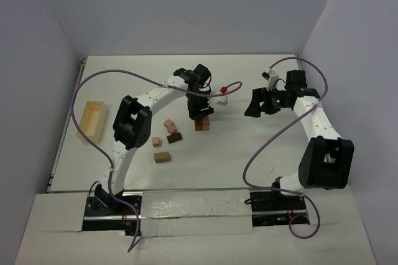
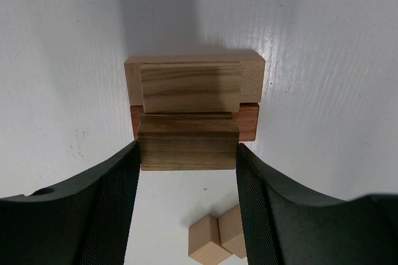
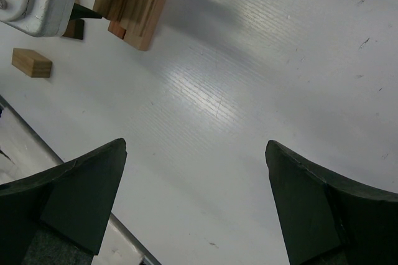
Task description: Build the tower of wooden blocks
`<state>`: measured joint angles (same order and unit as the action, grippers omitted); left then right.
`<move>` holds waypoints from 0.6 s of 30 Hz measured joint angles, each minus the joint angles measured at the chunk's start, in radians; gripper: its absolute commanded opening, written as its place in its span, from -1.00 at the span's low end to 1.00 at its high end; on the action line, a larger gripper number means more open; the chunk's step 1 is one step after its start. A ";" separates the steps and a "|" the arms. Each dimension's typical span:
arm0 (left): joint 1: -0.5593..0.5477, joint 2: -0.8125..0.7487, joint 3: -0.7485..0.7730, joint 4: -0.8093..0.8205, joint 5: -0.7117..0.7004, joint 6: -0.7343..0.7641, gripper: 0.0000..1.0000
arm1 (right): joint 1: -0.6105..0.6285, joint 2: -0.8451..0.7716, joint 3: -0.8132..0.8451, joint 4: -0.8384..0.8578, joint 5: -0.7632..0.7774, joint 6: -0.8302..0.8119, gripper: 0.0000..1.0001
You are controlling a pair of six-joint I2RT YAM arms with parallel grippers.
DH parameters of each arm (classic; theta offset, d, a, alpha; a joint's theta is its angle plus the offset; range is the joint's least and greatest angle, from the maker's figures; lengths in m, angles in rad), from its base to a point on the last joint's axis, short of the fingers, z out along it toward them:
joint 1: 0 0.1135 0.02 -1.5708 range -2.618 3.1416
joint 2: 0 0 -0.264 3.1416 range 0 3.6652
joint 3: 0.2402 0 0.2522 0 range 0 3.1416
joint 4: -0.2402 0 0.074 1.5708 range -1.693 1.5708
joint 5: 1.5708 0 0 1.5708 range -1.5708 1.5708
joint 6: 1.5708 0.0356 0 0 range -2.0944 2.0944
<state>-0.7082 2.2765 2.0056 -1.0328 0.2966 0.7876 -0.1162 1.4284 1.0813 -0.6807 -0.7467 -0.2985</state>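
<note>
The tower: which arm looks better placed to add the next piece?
The left. Its claw sits at the tower, gripping a wood block between its fingers. The right claw hangs open and empty, off to one side of the tower.

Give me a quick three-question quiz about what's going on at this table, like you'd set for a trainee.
1. True or false: the right gripper is holding a wood block.
2. Which gripper is closed on the top block of the tower? A) left gripper B) right gripper C) neither
3. Fill in: in the overhead view, the pale wooden box lies to the ___ of the tower.
Key: 1 false, it is open and empty. 2 A. 3 left.
</note>
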 measured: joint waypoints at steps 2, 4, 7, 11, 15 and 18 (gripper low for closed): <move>0.000 0.000 0.000 0.000 -0.002 0.000 -0.02 | 0.000 0.000 0.000 0.000 0.000 0.000 0.99; 0.000 0.000 0.000 0.000 -0.004 0.000 -0.01 | 0.000 0.000 0.000 0.000 0.000 0.002 0.99; 0.000 0.000 0.000 0.000 -0.004 0.000 0.00 | 0.000 0.000 0.000 0.000 0.000 0.003 0.99; 0.000 0.001 0.002 0.000 -0.005 -0.001 0.00 | 0.000 0.000 0.000 0.000 -0.001 0.003 0.99; 0.000 0.006 0.010 -0.004 -0.006 0.000 0.01 | 0.000 0.000 0.000 0.000 -0.003 0.003 0.99; 0.000 0.012 0.019 -0.007 -0.006 -0.002 0.02 | 0.000 0.001 0.000 0.000 -0.003 0.003 0.99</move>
<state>-0.7082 2.2884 2.0246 -1.0401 0.2911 0.7860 -0.1162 1.4290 1.0813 -0.6807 -0.7495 -0.2958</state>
